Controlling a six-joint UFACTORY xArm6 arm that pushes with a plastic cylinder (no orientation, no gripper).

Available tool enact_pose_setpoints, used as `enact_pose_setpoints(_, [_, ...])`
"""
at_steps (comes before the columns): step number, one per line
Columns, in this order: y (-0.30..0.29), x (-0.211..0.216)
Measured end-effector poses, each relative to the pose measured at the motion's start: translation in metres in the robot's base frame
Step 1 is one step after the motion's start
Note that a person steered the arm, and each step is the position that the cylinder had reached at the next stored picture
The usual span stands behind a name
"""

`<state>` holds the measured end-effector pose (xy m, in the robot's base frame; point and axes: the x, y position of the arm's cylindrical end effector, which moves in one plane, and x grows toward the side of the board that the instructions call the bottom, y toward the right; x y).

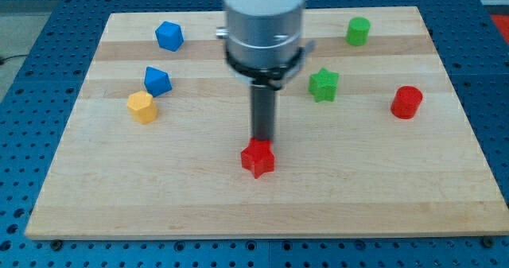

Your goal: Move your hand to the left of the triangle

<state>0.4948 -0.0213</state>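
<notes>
The blue triangle-like block (157, 80) lies at the view's left, just above the yellow block (142, 107). My tip (261, 141) stands near the middle of the board, touching or just above the top of the red star block (258, 158). The tip is well to the right of the blue triangle block and lower in the view. The arm's grey cylinder (265, 21) hangs above the rod.
A blue block (169, 36) lies at the top left. A green cylinder (359, 31) lies at the top right, a green star (324, 85) right of centre, a red cylinder (406, 102) at the right. The wooden board (382, 196) rests on a blue perforated table.
</notes>
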Motion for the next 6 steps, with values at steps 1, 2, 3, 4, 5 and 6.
enact_pose_setpoints(1, [-0.020,-0.037])
enact_pose_setpoints(2, [-0.030,-0.093])
enact_pose_setpoints(3, [-0.064,-0.138])
enact_pose_setpoints(4, [-0.106,-0.173])
enact_pose_setpoints(5, [-0.160,-0.177])
enact_pose_setpoints(6, [-0.187,-0.164])
